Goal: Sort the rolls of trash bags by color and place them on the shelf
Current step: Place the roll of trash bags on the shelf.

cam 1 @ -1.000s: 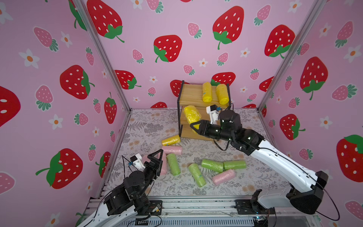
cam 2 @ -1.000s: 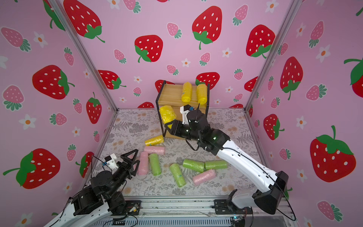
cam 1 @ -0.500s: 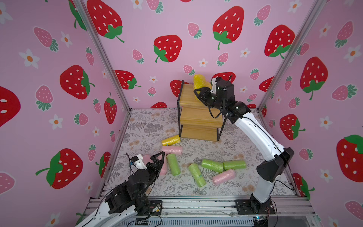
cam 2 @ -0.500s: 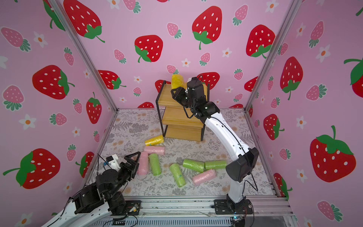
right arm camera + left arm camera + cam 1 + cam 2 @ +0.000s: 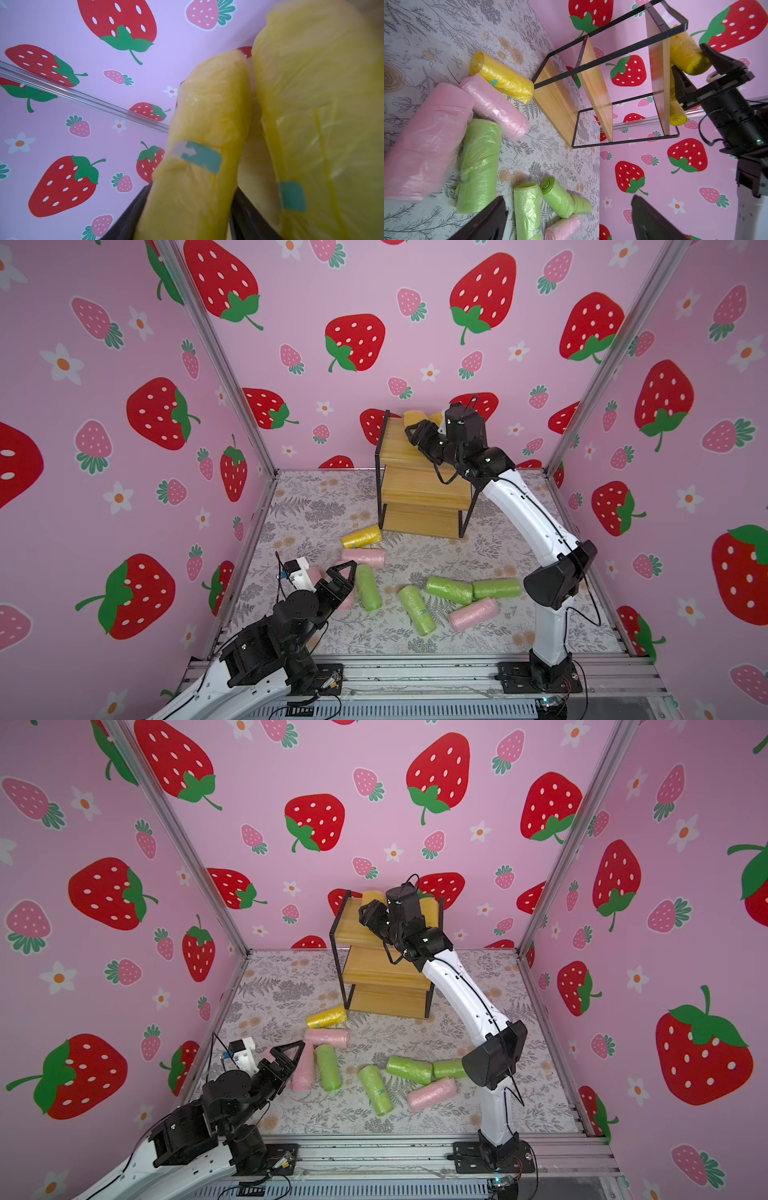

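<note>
The shelf (image 5: 419, 489) (image 5: 382, 969) stands at the back of the floor. My right gripper (image 5: 419, 429) (image 5: 370, 913) (image 5: 193, 187) reaches over its top board, opening around a yellow roll (image 5: 199, 128) that lies along the board beside another yellow roll (image 5: 315, 116) (image 5: 430, 911). On the floor lie one yellow roll (image 5: 361, 536), pink rolls (image 5: 363, 558) (image 5: 473, 613) and several green rolls (image 5: 368, 587) (image 5: 417, 610) (image 5: 449, 589). My left gripper (image 5: 347, 578) (image 5: 568, 198) hangs open and holds nothing, well above a pink roll (image 5: 425, 141) near the front left.
Pink strawberry walls close the floor in on three sides, with metal posts (image 5: 216, 360) in the back corners. The shelf's two lower boards (image 5: 596, 91) are bare. An aluminium rail (image 5: 415, 668) runs along the front edge, where both arm bases sit.
My right arm has lifted the yellow roll from in front of the shelf's middle up onto the top board. The left gripper has stayed about where it was, still open.
</note>
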You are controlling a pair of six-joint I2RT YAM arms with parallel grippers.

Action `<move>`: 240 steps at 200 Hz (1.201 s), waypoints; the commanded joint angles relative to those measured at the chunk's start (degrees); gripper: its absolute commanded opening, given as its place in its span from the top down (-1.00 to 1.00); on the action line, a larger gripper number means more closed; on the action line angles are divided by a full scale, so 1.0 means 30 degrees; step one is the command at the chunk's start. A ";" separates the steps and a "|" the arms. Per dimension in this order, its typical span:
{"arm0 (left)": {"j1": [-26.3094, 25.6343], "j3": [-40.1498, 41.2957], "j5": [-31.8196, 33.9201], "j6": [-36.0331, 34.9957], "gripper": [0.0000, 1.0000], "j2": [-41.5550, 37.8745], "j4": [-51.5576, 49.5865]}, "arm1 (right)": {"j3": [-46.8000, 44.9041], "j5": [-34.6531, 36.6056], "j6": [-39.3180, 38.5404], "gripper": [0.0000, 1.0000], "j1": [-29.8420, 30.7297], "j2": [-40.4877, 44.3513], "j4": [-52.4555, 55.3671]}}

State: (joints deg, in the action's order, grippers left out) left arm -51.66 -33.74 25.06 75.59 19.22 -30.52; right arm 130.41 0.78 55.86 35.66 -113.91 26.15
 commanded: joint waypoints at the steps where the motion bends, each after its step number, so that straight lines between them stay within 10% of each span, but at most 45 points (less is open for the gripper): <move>1: 0.0059 -0.1519 0.0410 -0.1775 -0.94 0.0182 -0.1082 | 0.1178 0.0560 -0.1344 -0.25 -0.0116 0.0444 -0.0711; 120: 0.1168 -0.7458 -0.0049 -0.3453 -0.98 0.7065 -0.7894 | -0.7768 -0.0048 -0.8071 -0.48 -0.0109 1.1578 -0.2433; 181: 0.7665 -0.7942 -0.6842 -0.3722 -0.99 1.1776 -0.5663 | -2.1782 0.1696 -1.2198 -0.83 -0.0110 2.2600 -0.2844; 240: 1.2429 -1.2719 -1.0735 -0.5808 -0.97 2.0257 -0.6736 | -2.5632 0.3167 -1.1570 -0.85 -0.0109 2.8374 0.2557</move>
State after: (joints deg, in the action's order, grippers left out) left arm -17.08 -63.51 -1.21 64.03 72.36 -48.45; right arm 54.33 7.35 21.54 35.57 -33.50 28.21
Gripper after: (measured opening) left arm 0.991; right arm 0.926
